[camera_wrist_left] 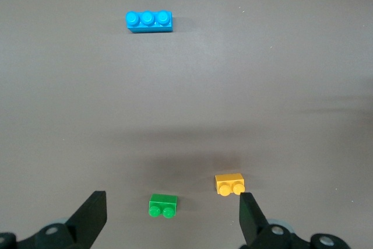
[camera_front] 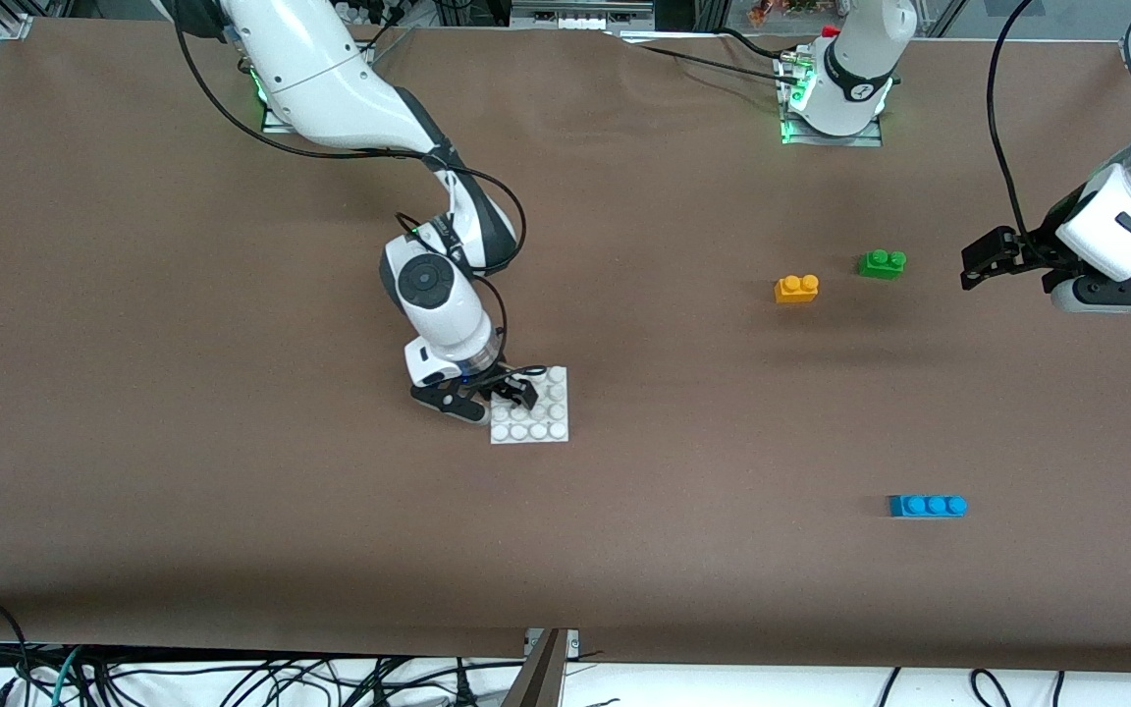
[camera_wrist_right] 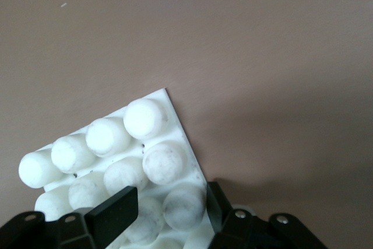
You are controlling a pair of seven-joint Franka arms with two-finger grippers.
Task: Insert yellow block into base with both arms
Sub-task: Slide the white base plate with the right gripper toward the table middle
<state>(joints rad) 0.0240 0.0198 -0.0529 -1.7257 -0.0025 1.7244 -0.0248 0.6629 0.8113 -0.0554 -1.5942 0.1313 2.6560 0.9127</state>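
The right pincer is clamped on the white base at its edge. The left pincer hangs wide open, holding nothing, above the surface. The yellow block lies at eight o'clock of the green brick, well apart from the base.

You are looking at a robotics lab: 3 white arms bolted to a brown-covered table, aluminium framing at its edge, loose cables along the floor.
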